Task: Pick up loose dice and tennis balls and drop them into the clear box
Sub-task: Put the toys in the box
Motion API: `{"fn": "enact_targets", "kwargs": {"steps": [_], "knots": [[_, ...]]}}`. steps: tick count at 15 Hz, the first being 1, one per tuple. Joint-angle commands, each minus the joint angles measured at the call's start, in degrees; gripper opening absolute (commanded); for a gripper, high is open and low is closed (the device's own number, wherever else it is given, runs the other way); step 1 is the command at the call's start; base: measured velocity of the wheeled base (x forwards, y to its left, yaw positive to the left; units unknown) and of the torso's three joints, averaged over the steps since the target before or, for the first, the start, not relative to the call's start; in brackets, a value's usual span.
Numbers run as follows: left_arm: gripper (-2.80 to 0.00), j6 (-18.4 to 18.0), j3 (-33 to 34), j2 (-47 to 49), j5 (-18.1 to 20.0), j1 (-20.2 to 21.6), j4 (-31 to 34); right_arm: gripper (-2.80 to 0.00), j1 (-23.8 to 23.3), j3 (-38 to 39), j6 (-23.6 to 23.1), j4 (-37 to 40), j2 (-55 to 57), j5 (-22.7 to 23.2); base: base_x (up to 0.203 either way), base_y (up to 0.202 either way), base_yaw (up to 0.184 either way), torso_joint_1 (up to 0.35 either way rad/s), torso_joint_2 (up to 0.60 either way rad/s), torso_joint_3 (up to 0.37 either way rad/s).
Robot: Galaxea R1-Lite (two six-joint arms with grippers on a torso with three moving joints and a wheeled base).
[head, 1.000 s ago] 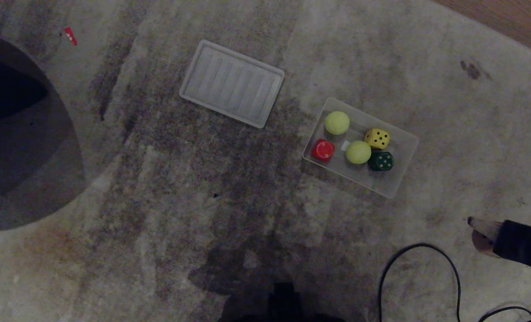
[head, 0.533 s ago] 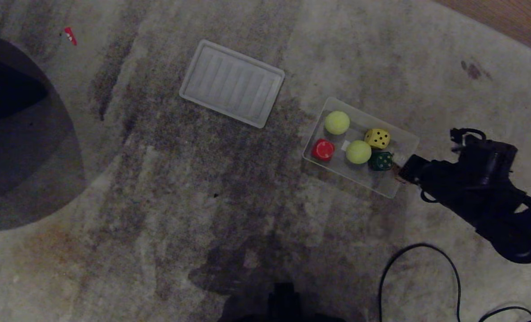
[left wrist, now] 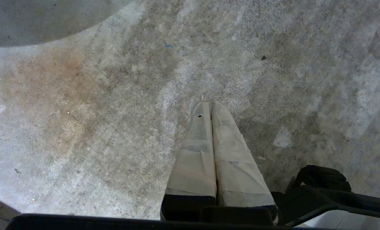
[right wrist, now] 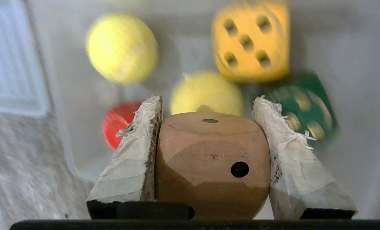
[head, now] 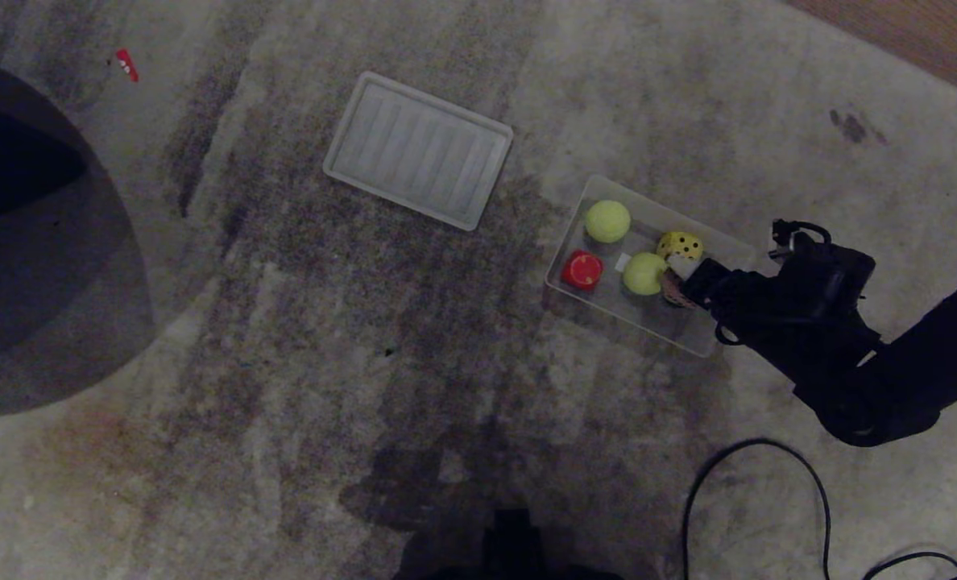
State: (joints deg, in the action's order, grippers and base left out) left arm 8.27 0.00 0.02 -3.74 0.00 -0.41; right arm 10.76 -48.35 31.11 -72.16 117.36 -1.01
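My right gripper (right wrist: 209, 159), clamped on the tan die (right wrist: 212, 166), hangs above the clear box (head: 728, 250), which lies directly beneath it.

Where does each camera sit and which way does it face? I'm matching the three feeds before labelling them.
Head view: on the robot's head, looking down at the carpet, the lid and the clear box; the right gripper reaches over the box.
Left wrist view: behind the left gripper, shut, facing bare carpet.
Right wrist view: behind the right gripper, looking into the box past the tan die it holds.
Shared: head and right wrist views both show the tennis balls, yellow die, red piece.
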Motion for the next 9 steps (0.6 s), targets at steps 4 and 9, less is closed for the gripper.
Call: {"fn": "enact_targets", "kwargs": {"steps": [4,9], "knots": [[-2.8,0.08,0.09,-0.02,-0.04,0.0,-0.02,-0.67,0.12,-3.59,1.22,-0.97,2.53,0.05,0.0,0.0,0.0,0.0,0.0,0.0],[-2.8,0.08,0.09,-0.02,-0.04,0.0,-0.02,0.0,0.05,-3.91,3.92,-1.5,1.03,3.3,0.0,0.0,0.0,0.0,0.0,0.0]]}}
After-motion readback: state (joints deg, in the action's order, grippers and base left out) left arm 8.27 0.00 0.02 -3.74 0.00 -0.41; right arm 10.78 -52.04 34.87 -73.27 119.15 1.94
